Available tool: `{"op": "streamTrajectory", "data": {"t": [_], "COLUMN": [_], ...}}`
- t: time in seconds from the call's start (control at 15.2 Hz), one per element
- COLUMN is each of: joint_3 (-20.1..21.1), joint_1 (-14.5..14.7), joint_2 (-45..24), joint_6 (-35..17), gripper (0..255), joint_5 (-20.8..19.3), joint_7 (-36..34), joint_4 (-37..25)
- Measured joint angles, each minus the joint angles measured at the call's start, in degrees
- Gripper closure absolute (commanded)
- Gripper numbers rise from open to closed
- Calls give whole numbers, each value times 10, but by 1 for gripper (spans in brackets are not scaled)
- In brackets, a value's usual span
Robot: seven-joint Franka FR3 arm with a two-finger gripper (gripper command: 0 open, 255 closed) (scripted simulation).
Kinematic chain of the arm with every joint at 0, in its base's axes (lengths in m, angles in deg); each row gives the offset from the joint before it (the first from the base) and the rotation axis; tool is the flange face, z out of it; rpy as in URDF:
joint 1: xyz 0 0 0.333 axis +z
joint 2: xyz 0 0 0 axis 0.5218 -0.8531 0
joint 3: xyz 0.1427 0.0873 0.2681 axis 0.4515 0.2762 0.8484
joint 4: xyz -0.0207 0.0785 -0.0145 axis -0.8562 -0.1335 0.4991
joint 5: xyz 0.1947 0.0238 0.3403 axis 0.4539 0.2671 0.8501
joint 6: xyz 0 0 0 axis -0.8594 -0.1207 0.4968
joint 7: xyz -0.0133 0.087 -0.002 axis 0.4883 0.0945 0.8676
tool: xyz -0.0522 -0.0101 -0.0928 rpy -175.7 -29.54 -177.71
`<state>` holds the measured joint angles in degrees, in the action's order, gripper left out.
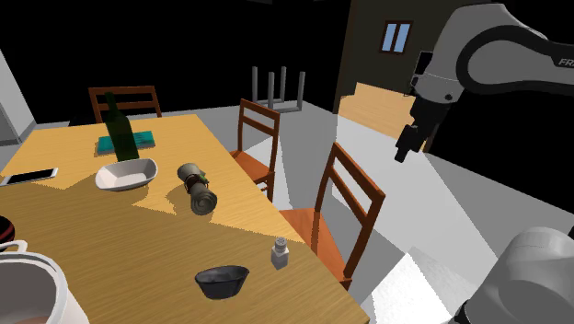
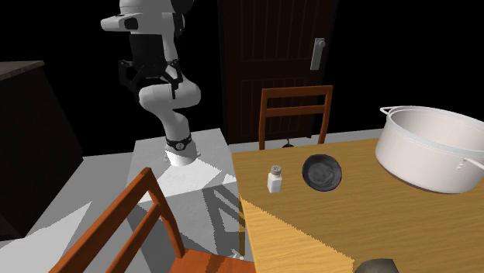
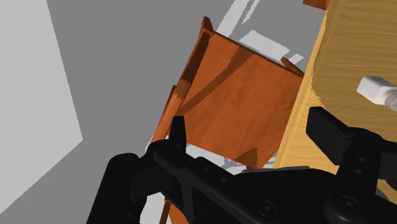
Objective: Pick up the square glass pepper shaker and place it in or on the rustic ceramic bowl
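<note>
Remote-operation desk: my arm's black hand (image 1: 404, 150) hangs in the air off the long edge of the bench (image 1: 138, 241), high over the floor and well apart from everything on the wood. In the wrist view its fingers stand wide apart, gripping nothing, with the orange seat of a chair (image 3: 242, 102) showing below the gap. The shaker (image 1: 280, 252), white-bodied with a grey cap, stands upright close to the bench edge on the chairs' side. In the wrist view I see it on the wood just past one fingertip. Near it, a little further in from the edge, sits the dark bowl (image 1: 223, 281), upright and not touching the shaker. Further along the bench are a grey can (image 1: 197, 188) tipped on its side, a white dish (image 1: 126, 174), a green bottle (image 1: 116, 127) and a phone (image 1: 29, 175). In the second exterior view a big white pot (image 2: 431, 147) stands beyond the bowl.
</note>
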<state>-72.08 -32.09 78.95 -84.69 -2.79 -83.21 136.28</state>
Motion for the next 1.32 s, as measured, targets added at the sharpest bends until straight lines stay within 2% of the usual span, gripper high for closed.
{"op": "streamTrajectory", "data": {"t": [0.33, 0.66, 1.06, 1.32], "joint_3": [28, 82, 150, 189], "joint_1": [11, 31, 48, 53], "joint_2": [-17, -60, -146, -205], "joint_6": [-37, -94, -181, -228], "gripper": [0, 0, 0, 0], "joint_5": [14, 38, 56, 53], "joint_7": [-29, -82, -151, -193], "joint_4": [21, 37, 38, 27]}}
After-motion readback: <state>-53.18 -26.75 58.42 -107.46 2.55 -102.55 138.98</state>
